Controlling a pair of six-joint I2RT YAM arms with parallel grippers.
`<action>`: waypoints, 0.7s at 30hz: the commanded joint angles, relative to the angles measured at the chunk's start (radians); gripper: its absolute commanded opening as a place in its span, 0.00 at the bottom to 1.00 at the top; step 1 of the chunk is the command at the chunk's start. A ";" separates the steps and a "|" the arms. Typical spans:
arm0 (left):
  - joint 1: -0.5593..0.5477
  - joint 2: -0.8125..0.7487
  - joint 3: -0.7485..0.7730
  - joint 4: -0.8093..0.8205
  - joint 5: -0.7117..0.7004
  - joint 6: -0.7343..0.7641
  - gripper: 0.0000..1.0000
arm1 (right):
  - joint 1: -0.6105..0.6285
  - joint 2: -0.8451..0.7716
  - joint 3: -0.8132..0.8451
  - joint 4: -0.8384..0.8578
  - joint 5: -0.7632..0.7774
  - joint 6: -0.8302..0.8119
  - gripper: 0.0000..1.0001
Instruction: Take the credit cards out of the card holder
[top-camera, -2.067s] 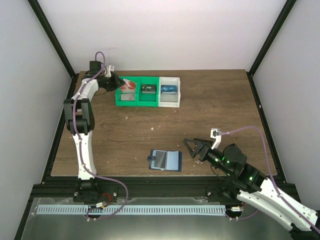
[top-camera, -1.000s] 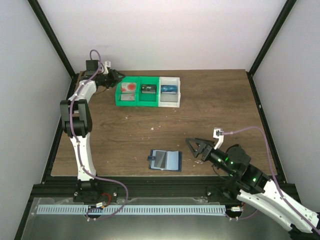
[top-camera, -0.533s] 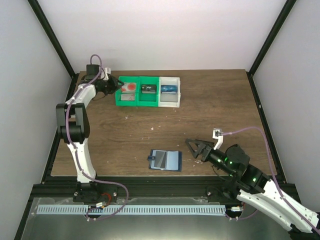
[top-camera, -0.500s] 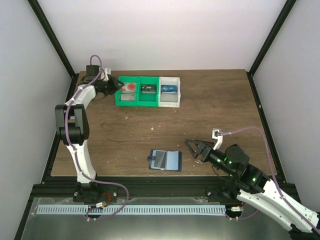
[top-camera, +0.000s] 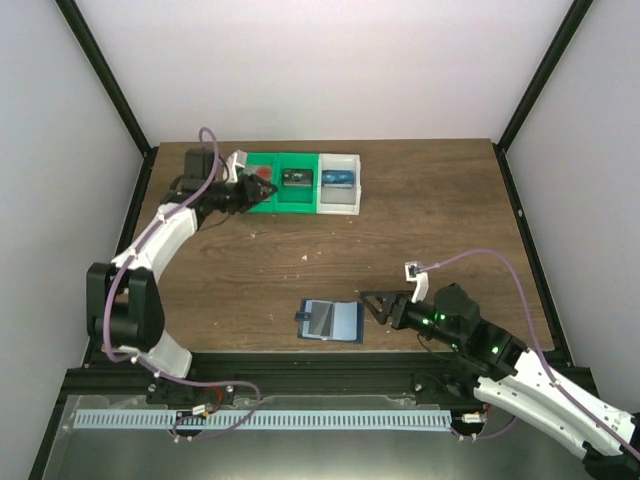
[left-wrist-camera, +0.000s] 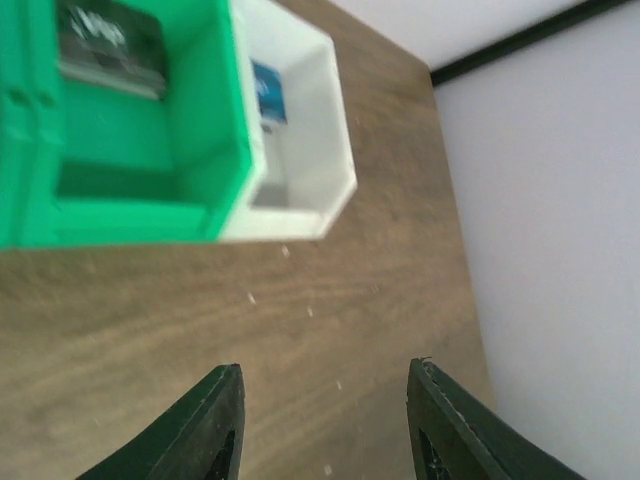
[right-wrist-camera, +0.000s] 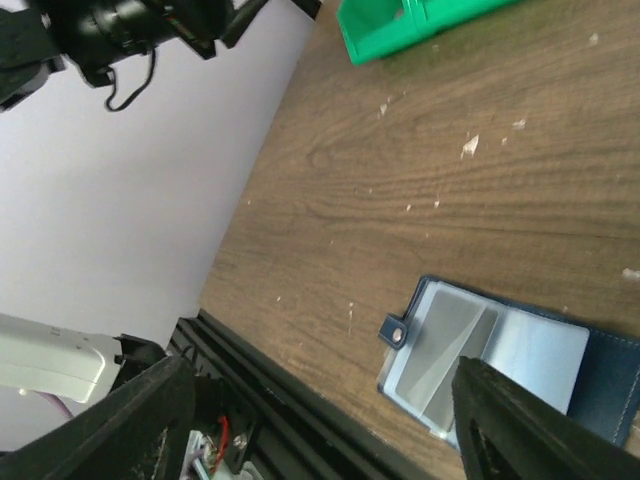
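Card holder (top-camera: 332, 321) open | right gripper (top-camera: 370, 307) just beside it, spread, empty | left gripper (top-camera: 262, 190) spread, well away | risk: unpinned holder skids if pushed

Overhead camera looks steeply down from the near side; wrist cameras look down at the worktop (top-camera: 420, 220) from some way above (all three catch the green bin (left-wrist-camera: 120, 220)).

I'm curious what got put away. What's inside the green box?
A black card-sized thing lies in the green box's right compartment. The left compartment shows a bit of red; the left claw hides the rest.
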 joint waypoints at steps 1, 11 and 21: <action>-0.067 -0.140 -0.115 0.020 0.043 0.018 0.47 | -0.002 0.056 -0.014 0.007 -0.077 -0.006 0.64; -0.218 -0.449 -0.454 0.063 0.043 -0.024 0.46 | -0.001 0.240 -0.071 0.130 -0.135 0.092 0.37; -0.411 -0.541 -0.747 0.344 0.005 -0.224 0.46 | 0.037 0.515 -0.028 0.259 -0.143 0.125 0.32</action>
